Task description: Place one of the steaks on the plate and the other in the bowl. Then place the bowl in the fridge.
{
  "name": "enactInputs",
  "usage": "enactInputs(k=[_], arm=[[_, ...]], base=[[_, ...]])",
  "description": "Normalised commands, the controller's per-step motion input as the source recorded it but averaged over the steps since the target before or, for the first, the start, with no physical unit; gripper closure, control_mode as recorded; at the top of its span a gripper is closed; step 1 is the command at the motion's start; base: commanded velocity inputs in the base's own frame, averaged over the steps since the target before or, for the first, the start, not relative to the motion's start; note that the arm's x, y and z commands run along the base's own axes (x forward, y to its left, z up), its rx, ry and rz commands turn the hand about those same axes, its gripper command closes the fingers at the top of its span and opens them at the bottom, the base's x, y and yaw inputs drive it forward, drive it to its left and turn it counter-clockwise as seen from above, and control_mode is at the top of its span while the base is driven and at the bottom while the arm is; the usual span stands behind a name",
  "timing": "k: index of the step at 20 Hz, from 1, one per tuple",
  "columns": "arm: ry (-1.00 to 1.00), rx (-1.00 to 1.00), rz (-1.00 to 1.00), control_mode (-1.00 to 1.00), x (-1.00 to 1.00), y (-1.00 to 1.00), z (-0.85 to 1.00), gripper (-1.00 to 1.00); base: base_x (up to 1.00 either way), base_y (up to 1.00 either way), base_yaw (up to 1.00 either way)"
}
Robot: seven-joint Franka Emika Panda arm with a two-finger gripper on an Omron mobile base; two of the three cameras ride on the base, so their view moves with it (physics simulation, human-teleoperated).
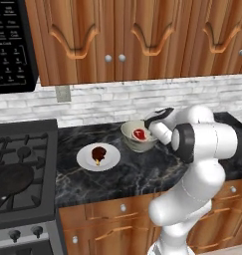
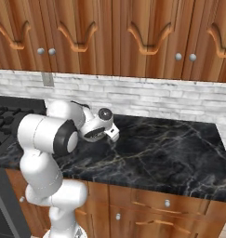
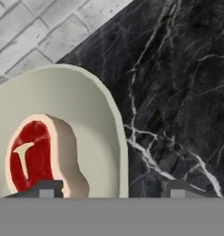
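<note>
Presently, both steaks are seen placed: the dark reddish-brown steak (image 1: 97,153) lies on the white plate (image 1: 85,158), and the bright red steak (image 1: 139,133) with its pale fat edge lies inside the cream-green bowl (image 1: 131,139). Bowl and plate are set on the black marble bench (image 1: 142,169), the bowl at about 2 o'clock from the plate and near it, not touching.

In the hand view, the end effector (image 3: 111,188) is seen with its two dark tips spread, one over the bowl's interior beside the red steak (image 3: 32,156), the other outside over the bench (image 3: 178,92); the bowl wall (image 3: 118,143) runs between them. Nothing is pinched yet, as far as can be told. In the left base view the hand is at the bowl's 3 o'clock rim.

Handling judgement: the bowl is taken to be rigid, thick-walled and moderately heavy for its size, with a smooth, probably slippery glaze. A hold on the rim wall, one finger inside and one outside, is judged the only practical grasp, since the body looks too wide to span. Because a one-sided rim hold is off-centre, tilting is to be expected on lifting; the steak, loose and soft, could slide toward the low side. A firm closure and a level, slow carry to the fridge are advised.
</note>
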Motion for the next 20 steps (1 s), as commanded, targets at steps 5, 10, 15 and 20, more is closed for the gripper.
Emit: enactInputs(k=[5, 10, 15, 20], arm=[[0.01, 0.00, 0.00, -1.00, 0.01, 0.08, -0.17, 1.00], [0.00, 0.00, 0.00, -1.00, -0.04, 0.03, 0.00, 1.00], [0.00, 0.00, 0.00, -1.00, -0.54, 0.01, 0.22, 1.00], [-0.04, 0.00, 0.01, -1.00, -0.62, 0.00, 0.86, 1.00]], base=[[0.00, 0.00, 0.00], [0.00, 0.00, 0.00], [0.00, 0.00, 0.00], [0.00, 0.00, 0.00]])
